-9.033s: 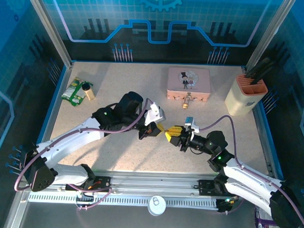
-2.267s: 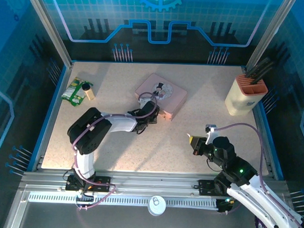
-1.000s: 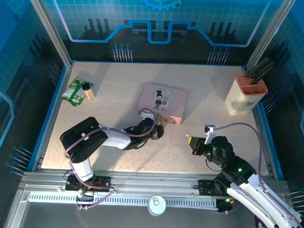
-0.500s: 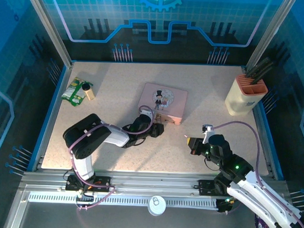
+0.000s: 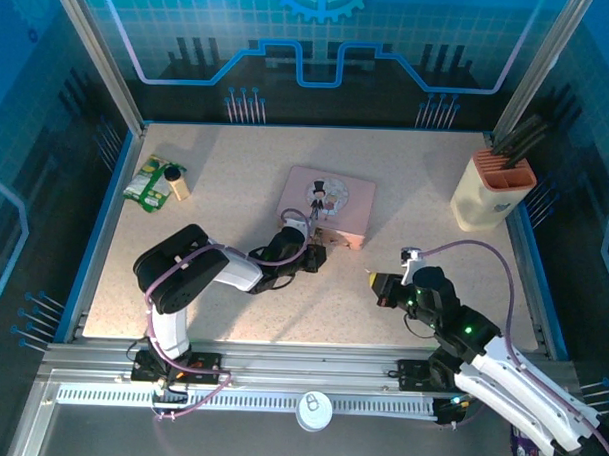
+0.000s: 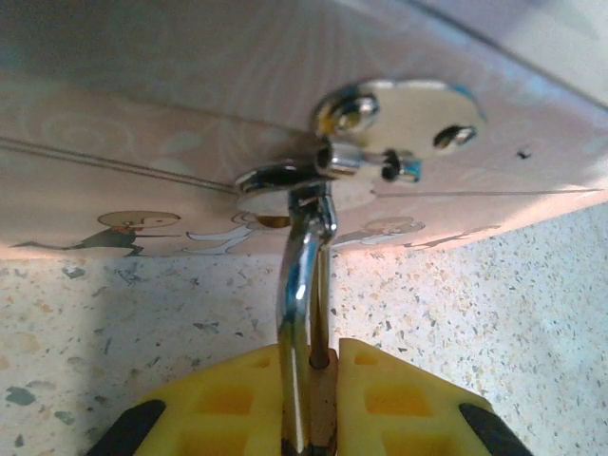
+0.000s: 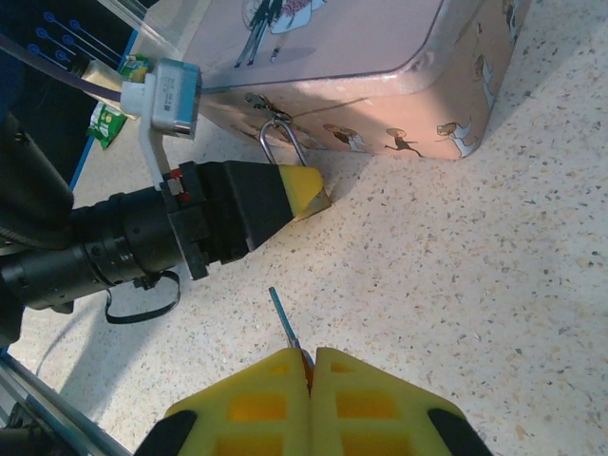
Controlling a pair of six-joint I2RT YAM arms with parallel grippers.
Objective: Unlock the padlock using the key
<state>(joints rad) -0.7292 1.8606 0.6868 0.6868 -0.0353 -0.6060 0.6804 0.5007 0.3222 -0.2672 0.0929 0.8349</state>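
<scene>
A speckled beige table (image 5: 227, 165), walled in by blue panels, carries a pink tin (image 5: 331, 199) near its middle, and everything else is best placed from that tin. At the tin's near wall the padlock (image 7: 318, 198) hangs by its silvery shackle (image 6: 302, 285), which is threaded through the metal hasp (image 6: 399, 119) on the tin's front. The left gripper (image 5: 313, 256) reaches in from the near-left of the tin and has its yellow pads pressed together on the padlock's body, the shackle rising out from between them (the brass body itself is mostly hidden by the pads in the left wrist view). The right gripper (image 5: 380, 287) sits nearer than the tin and to its right, apart from it, its pads closed tight on the key (image 7: 283, 321). The thin dark blade sticks out of the pads toward the padlock, with bare table between its tip and the lock. Well to the right of the tin stands a cream holder (image 5: 493, 195) with dark handles in it. Well to the left of the tin lie a green packet (image 5: 144, 180) and a small bottle (image 5: 177, 185) just beside it.
</scene>
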